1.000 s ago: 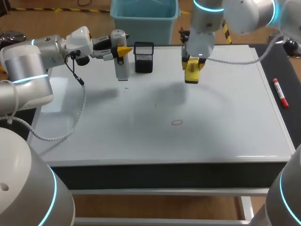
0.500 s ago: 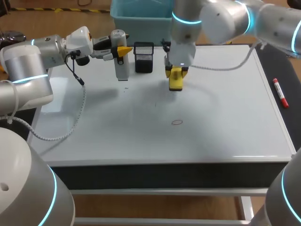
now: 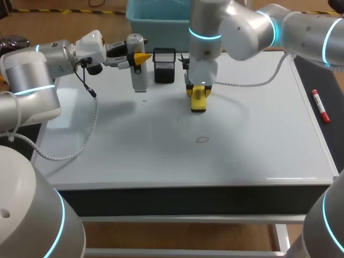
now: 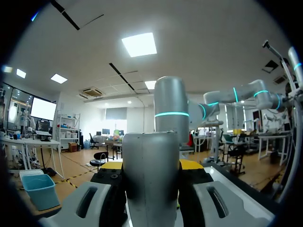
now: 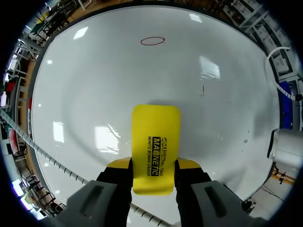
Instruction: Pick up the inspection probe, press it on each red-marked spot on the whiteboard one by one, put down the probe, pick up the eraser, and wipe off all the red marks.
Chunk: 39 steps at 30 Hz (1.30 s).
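My left gripper (image 3: pixel 141 58) is shut on the grey cylindrical inspection probe (image 3: pixel 139 75), holding it upright above the whiteboard's (image 3: pixel 258 134) far left. In the left wrist view the probe (image 4: pixel 151 184) fills the space between the yellow-tipped fingers (image 4: pixel 191 164). My right gripper (image 3: pixel 198 90) reaches past the middle and is shut on the yellow eraser (image 3: pixel 198 100), just above the board. In the right wrist view the eraser (image 5: pixel 155 142) sticks out ahead of the right gripper (image 5: pixel 154 163). A red oval mark (image 3: pixel 202 140) lies on the board nearer the front, well ahead of the eraser (image 5: pixel 152 40).
A black mesh holder (image 3: pixel 164 65) stands at the board's far edge between the two grippers. Behind it is a blue bin (image 3: pixel 165 21). A red marker pen (image 3: pixel 321 106) lies beside the board's right edge. A short dark stroke (image 3: pixel 178 119) shows near the board's middle.
My right arm has carried the eraser leftward and a little toward the front, lower over the board. The left arm and probe have not moved.
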Each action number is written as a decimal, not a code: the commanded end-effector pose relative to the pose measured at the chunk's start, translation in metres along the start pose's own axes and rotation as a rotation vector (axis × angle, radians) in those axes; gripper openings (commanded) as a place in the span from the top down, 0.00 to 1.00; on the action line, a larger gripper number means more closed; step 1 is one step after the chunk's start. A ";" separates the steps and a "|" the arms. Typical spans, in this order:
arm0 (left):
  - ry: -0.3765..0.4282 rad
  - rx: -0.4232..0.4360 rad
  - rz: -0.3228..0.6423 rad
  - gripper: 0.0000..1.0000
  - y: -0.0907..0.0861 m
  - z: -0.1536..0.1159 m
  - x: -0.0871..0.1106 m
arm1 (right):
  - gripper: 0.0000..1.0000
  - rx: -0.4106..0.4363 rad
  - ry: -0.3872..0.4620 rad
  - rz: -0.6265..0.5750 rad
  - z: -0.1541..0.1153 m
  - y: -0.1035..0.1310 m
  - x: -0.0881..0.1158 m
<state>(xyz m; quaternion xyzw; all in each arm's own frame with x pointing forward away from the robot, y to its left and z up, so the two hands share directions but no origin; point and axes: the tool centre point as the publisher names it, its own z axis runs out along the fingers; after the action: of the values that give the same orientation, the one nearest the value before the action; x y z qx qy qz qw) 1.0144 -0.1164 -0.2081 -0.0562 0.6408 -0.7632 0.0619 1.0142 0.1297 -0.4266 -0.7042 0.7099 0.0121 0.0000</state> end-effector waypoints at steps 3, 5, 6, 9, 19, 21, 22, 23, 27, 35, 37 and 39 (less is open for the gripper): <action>0.000 0.001 0.001 1.00 0.000 0.001 0.000 | 1.00 -0.015 0.006 0.010 0.005 -0.003 0.011; 0.000 0.001 0.001 1.00 0.000 0.001 0.000 | 1.00 -0.017 0.004 0.028 0.005 -0.004 0.018; 0.000 0.001 0.001 1.00 0.000 0.001 0.000 | 1.00 -0.017 0.004 0.035 0.005 -0.004 0.021; 0.000 0.001 0.001 1.00 0.000 0.001 0.000 | 1.00 -0.013 0.010 0.054 0.005 -0.006 0.034; 0.000 0.001 0.001 1.00 0.000 0.001 0.000 | 1.00 -0.007 0.019 0.145 -0.001 -0.012 0.083; 0.000 0.001 0.001 1.00 0.000 0.001 0.000 | 1.00 -0.009 0.018 0.153 -0.006 -0.012 0.090; 0.000 0.001 0.001 1.00 0.000 0.001 0.000 | 1.00 -0.015 0.025 0.160 -0.010 -0.012 0.094; 0.000 0.001 0.001 1.00 0.000 0.001 0.000 | 1.00 -0.022 0.026 0.170 -0.014 -0.012 0.099; 0.000 0.001 0.001 1.00 0.000 0.001 0.000 | 1.00 -0.020 0.028 0.226 -0.029 -0.020 0.124; 0.000 0.001 0.001 1.00 0.000 0.001 0.000 | 1.00 0.014 0.029 0.328 -0.051 -0.025 0.177; 0.000 0.001 0.001 1.00 0.000 0.001 0.000 | 1.00 0.016 0.030 0.352 -0.053 -0.024 0.188; 0.000 0.001 0.001 1.00 0.000 0.001 0.000 | 1.00 0.013 0.029 0.375 -0.055 -0.022 0.198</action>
<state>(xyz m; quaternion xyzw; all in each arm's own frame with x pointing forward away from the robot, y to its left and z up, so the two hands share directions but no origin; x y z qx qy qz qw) 1.0144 -0.1164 -0.2081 -0.0562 0.6408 -0.7632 0.0619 1.0447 -0.0521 -0.3832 -0.5599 0.8284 -0.0050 -0.0158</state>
